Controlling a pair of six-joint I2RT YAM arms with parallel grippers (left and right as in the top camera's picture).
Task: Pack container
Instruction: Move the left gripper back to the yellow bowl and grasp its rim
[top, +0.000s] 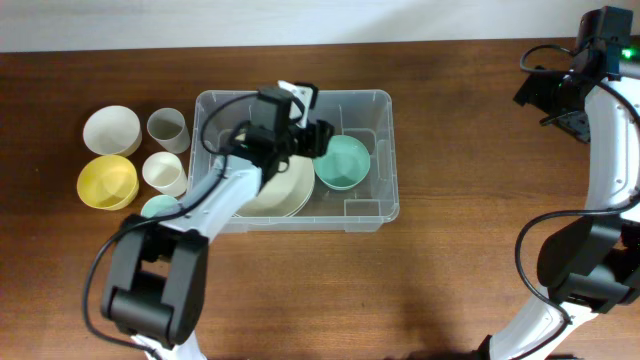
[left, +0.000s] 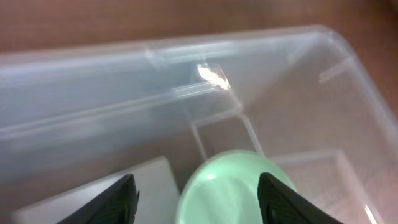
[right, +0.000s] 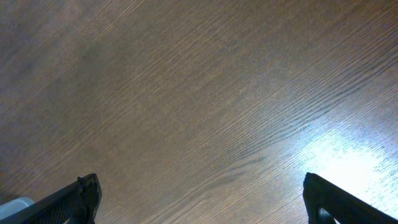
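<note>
The clear container (top: 385, 205) stands mid-table. In it a pale green bowl (top: 343, 162) sits at the right and a cream bowl (top: 285, 190) at the left. My left gripper (top: 303, 132) hovers over the inside of the container, open. In the left wrist view its fingers (left: 196, 190) stand wide apart, with the green bowl (left: 230, 186) below and between them, the cream bowl (left: 146, 177) to the left and the container's wall (left: 93, 93) behind. My right gripper (top: 560, 100) is open and empty over bare wood (right: 208, 205) at the far right.
Left of the container stand a white bowl (top: 111, 130), a grey cup (top: 167, 128), a yellow bowl (top: 107, 181), a cream cup (top: 164, 172) and a small green cup (top: 158, 207) partly under my left arm.
</note>
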